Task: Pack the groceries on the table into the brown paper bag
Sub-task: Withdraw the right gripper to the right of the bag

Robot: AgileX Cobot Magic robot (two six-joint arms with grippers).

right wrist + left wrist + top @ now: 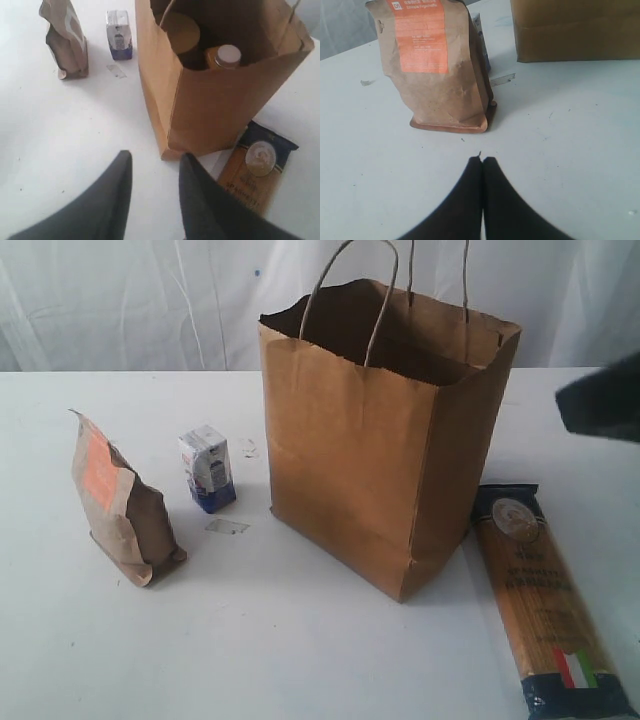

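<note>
Brown paper bag (350,470) stands upright mid-counter (300,640) with its mouth open. Down inside it, the right wrist view shows the clear jar's olive-tan lid (180,32) and the white-capped yellow-grain bottle (227,56), so part of the job looks done. I can't make out the can (dark bottom of the bag, could be there).

Three items are not yet in the bag:
- Spaghetti packet (545,610) lies flat just beside the bag's right base; can't tell if it's touching.
- Small white-blue carton (208,468) stands near the bag's left wall.
- Brown orange-labelled pouch (120,505) is further out from the bag than the carton, upright and leaning a bit.

Left jaws are closed on nothing, low over the counter and pointed at the pouch. Right jaws are open and empty, off to the bag's right and short of it. The right arm (600,395) is just a dark blur off the bag's right side in the exterior view.

Risks:
- The spaghetti is long and flat, so it likely needs tipping on end. It could snag the ragged rim or the loop handles (345,290) and drag or topple the bag.
- The closed left jaws must open first, or they'll shove the pouch over into the carton sitting right behind it.
- The handles arch over the mouth and partly block a straight drop.
- A small clear scrap (227,527) lies between carton and bag. It's not a grocery; don't grab it.
</note>
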